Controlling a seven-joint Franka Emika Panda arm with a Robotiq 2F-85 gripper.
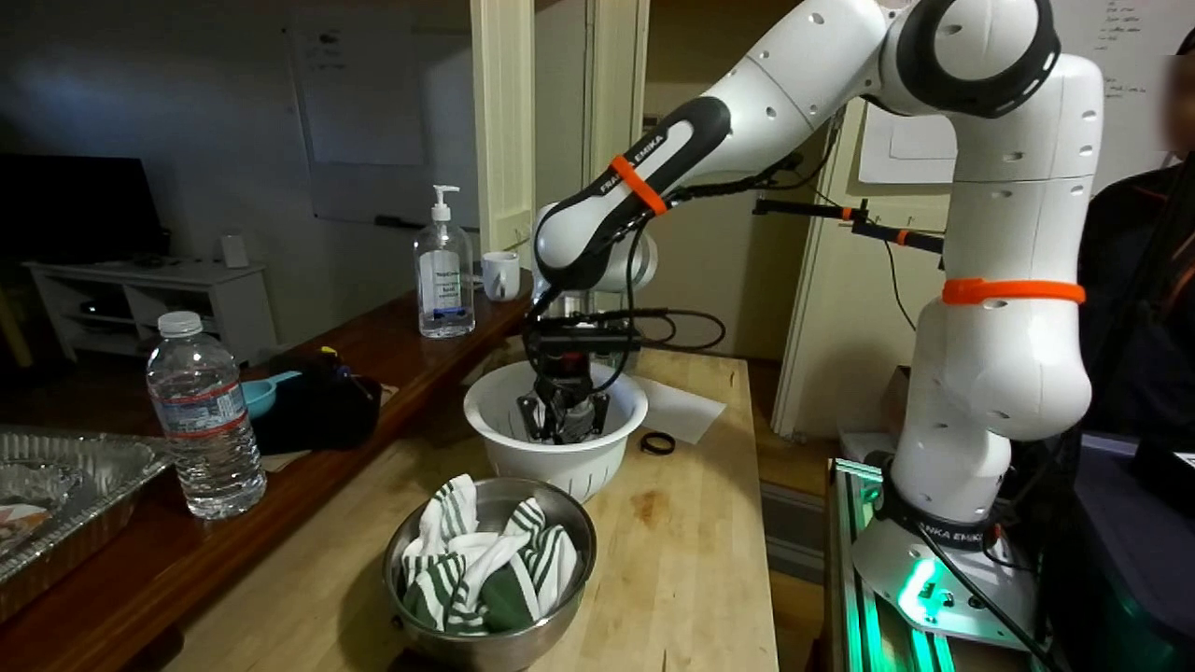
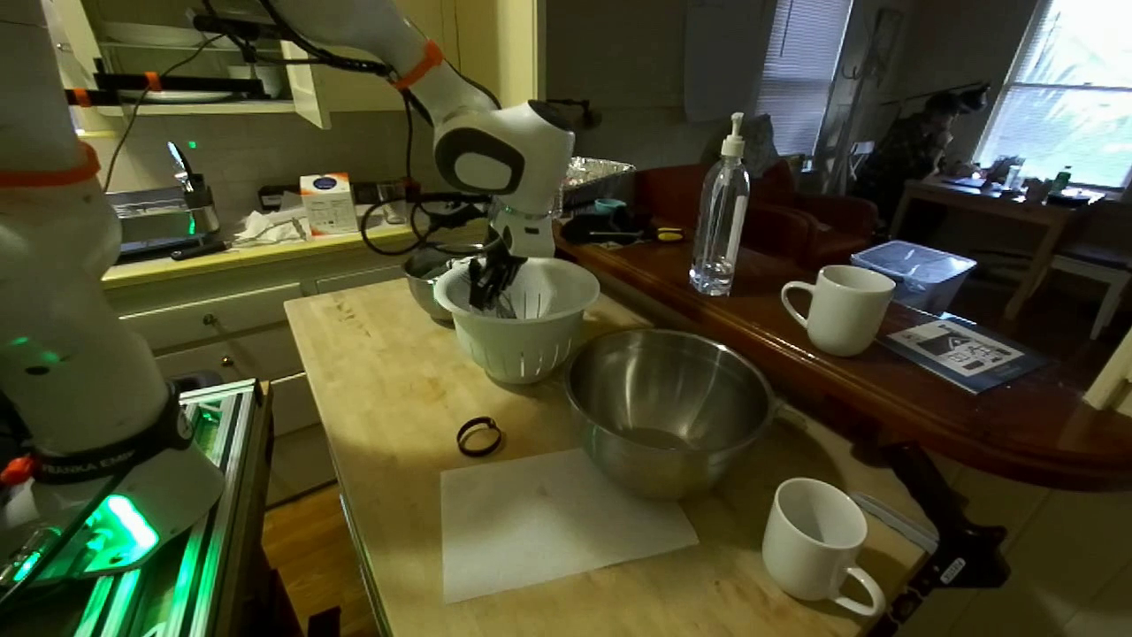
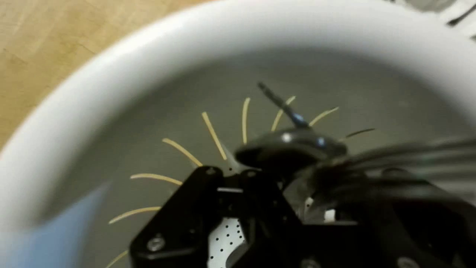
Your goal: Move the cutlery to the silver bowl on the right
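Observation:
The shiny steel bowl [image 2: 668, 398] stands on the wooden table, with nothing visible inside. It is not clearly seen in the other views. The white ribbed bowl [image 2: 522, 341] stands close beside it and also shows in an exterior view [image 1: 541, 459]. My gripper [image 1: 565, 415] points down inside the white bowl. In the wrist view its fingers [image 3: 316, 182] look nearly closed, with something held between them. Dark metal cutlery [image 3: 290, 143], with a rounded head and thin handle, is held between the fingers. A blurred whisk-like utensil [image 3: 405, 167] crosses the right finger. Its handle is hidden.
A steel bowl [image 1: 565, 504] with green-and-white cloths [image 1: 490, 565] stands beside the white bowl. A black ring [image 2: 478, 437], white paper [image 2: 566, 522] and a white mug [image 2: 814, 540] lie on the table. A raised brown ledge [image 2: 778, 318] holds a pump bottle [image 2: 721, 221] and another mug [image 2: 846, 310].

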